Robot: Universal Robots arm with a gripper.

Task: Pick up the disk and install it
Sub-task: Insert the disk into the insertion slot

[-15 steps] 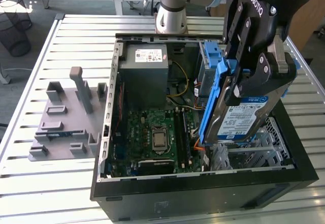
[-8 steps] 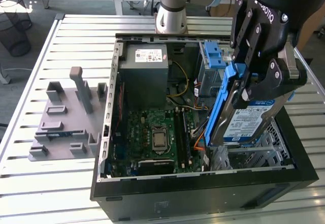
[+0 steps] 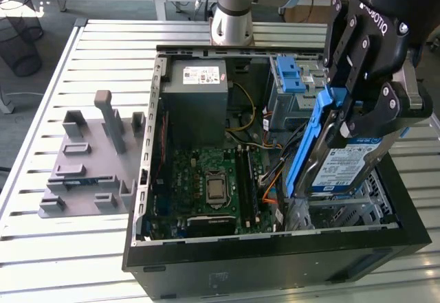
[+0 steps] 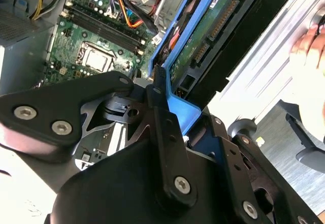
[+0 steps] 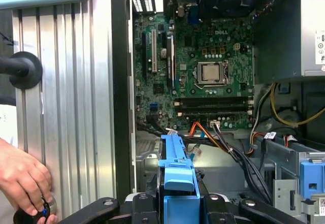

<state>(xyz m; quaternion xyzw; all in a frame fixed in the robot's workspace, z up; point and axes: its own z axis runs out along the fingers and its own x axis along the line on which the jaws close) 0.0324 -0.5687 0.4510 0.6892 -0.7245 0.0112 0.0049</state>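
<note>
The disk, a silver hard drive with a white-and-blue label and blue plastic rails, hangs tilted on edge over the open computer case, toward the exterior view's right. My gripper is shut on it from above, black fingers clamping its upper end. In the second wrist view the disk's green circuit side and blue rail show beyond one finger. The first wrist view has the blue rail pointing down toward the case's lower bay area.
Inside the case lie the motherboard, a grey power-supply box, loose cables and an upright blue latch on a grey metal bay. A grey fixture sits on the slatted table. A person's hand rests by the table edge.
</note>
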